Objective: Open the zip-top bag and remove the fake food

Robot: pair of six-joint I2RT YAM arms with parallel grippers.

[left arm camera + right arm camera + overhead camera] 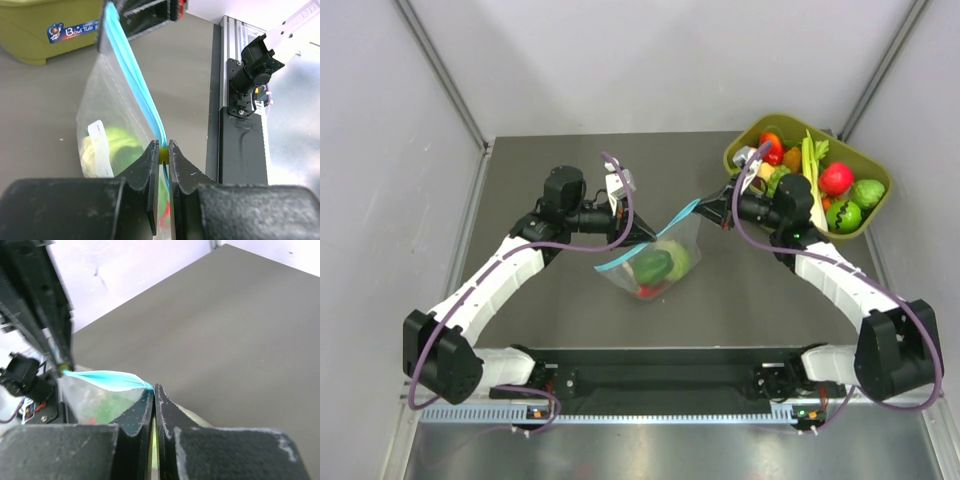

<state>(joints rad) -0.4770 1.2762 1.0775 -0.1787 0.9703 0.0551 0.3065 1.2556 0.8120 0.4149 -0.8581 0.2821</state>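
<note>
Left wrist: left tool (pixel 163 149) pinches zip-top bag (pixel 116 112).

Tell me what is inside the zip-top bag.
Through the clear zip-top bag show a dark green pepper, a pale green cabbage, a whitish item and a red chili at the bottom. Anything lying beneath them is covered.

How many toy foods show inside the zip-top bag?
4: a dark green pepper at centre, a pale green cabbage on its right, a whitish item on its left, a red chili nearest the arm bases; more may be hidden.
</note>
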